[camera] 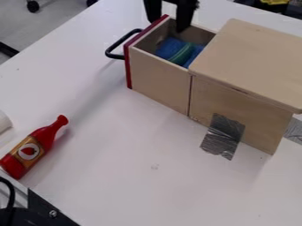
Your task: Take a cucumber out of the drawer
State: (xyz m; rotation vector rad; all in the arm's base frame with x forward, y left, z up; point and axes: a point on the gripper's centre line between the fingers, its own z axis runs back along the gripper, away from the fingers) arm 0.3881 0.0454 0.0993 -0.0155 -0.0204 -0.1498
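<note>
Camera view, from the near edge: a dark metal fixture with a cable is sitting at the lower left. Beyond it, a red bottle is lying on the white table, its neck pointing away. Silvery tape is running from the wooden cabinet onto the tabletop. To the left of the cabinet top, the drawer is standing pulled out, its black handle facing left. Inside, a curved green thing is lying among blue pieces; whether it is the cucumber, I cannot tell. Farther back, the gripper is hanging over the drawer's far front corner, its fingers spreading apart with nothing between them.
</note>
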